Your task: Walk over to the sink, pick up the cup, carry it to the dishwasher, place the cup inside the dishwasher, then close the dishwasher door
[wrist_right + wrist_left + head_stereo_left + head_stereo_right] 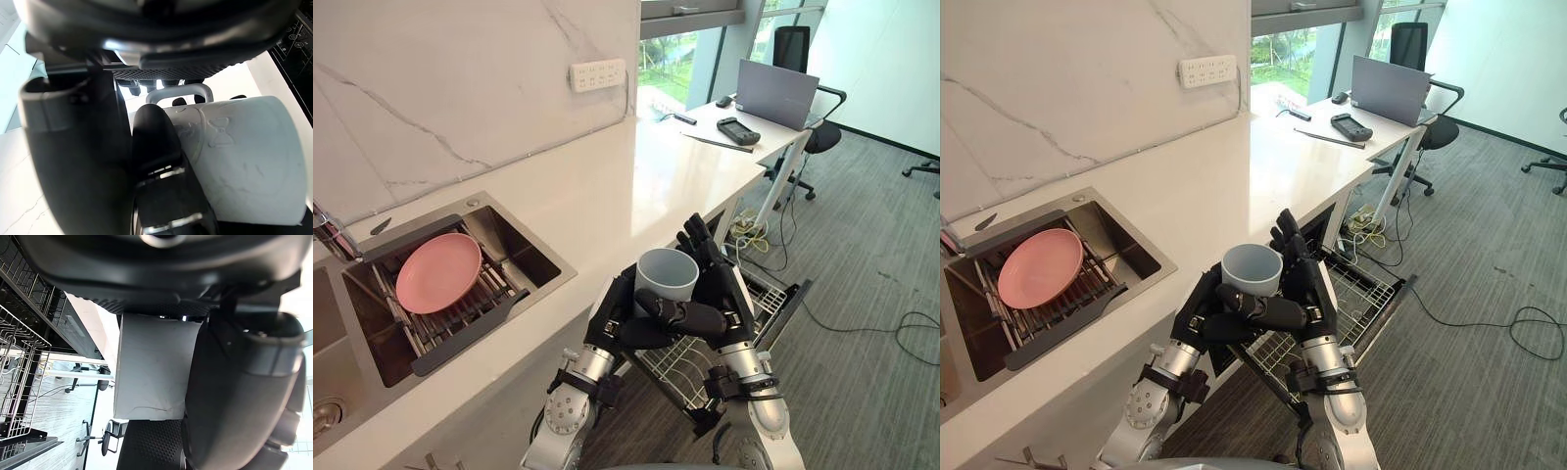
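I am holding the pale cup (668,276) upright above the open dishwasher's wire rack (677,370), just off the counter (607,186). The right hand is curling a thumb across its front, and the left hand is clasping its side.
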Controlling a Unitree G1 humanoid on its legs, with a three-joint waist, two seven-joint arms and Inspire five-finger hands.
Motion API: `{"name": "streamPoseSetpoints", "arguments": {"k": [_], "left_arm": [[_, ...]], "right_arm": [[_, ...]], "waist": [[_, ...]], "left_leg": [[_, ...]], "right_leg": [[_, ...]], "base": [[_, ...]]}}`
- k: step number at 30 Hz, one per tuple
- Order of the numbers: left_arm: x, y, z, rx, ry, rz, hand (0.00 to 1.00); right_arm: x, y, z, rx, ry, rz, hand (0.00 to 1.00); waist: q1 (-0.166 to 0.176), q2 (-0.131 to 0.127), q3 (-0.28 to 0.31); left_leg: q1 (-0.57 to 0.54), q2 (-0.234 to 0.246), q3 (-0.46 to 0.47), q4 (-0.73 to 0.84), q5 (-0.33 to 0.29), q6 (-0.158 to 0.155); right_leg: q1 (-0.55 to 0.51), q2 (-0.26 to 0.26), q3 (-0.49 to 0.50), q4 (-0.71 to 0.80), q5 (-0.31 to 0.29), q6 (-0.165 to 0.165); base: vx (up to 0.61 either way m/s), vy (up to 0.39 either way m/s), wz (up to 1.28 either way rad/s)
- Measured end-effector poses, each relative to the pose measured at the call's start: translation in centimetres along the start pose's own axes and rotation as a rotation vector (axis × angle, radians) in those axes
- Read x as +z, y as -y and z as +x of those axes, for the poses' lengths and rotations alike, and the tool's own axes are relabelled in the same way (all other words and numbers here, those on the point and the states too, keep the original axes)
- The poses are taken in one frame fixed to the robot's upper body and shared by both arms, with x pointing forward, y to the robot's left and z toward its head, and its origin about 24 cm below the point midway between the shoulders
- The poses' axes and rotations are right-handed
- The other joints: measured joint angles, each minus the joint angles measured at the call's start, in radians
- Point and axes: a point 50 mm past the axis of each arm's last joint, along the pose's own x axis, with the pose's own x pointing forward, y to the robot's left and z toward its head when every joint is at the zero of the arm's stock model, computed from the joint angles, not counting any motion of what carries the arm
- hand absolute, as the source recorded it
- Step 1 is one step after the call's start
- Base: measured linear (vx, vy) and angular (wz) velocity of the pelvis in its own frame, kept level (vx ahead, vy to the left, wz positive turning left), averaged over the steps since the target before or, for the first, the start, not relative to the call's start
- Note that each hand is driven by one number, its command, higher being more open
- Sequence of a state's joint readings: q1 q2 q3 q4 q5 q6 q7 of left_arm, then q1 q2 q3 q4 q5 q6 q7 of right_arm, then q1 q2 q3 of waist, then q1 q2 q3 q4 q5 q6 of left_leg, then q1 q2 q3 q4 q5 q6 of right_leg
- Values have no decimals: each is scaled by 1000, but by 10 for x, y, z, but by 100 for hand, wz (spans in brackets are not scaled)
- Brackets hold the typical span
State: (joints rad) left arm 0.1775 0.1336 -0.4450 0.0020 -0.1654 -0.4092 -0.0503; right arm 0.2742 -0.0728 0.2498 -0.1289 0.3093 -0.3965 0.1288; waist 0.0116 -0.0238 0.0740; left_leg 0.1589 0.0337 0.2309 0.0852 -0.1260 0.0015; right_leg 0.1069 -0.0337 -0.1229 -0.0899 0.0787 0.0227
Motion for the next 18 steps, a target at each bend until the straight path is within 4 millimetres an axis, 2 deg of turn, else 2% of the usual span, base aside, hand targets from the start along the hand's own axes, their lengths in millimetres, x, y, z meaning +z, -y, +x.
{"name": "streamPoseSetpoints", "arguments": {"k": [9, 10, 18], "left_arm": [[0, -1, -1, -2, -3, 10, 0], [0, -1, -1, -3, -4, 13, 0], [-2, -3, -4, -4, -16, 23, 0]], "right_arm": [[-1, 0, 0, 3, -10, -1, 100], [-1, 1, 0, 5, -16, -3, 0], [-3, 3, -2, 8, -36, -12, 0]], "waist": [[0, -4, -3], [0, -7, -5], [-1, -15, -14]], "left_leg": [[1, -1, -12, 0, 0, 0], [1, -1, -17, 0, 0, 0], [1, -1, -28, 0, 0, 0]], "right_leg": [[6, -1, -10, 0, 0, 0], [8, -1, -13, 0, 0, 0], [11, -1, -23, 0, -1, 1]], "base": [[0, 0, 2], [0, 0, 7], [-3, 1, 3]]}}
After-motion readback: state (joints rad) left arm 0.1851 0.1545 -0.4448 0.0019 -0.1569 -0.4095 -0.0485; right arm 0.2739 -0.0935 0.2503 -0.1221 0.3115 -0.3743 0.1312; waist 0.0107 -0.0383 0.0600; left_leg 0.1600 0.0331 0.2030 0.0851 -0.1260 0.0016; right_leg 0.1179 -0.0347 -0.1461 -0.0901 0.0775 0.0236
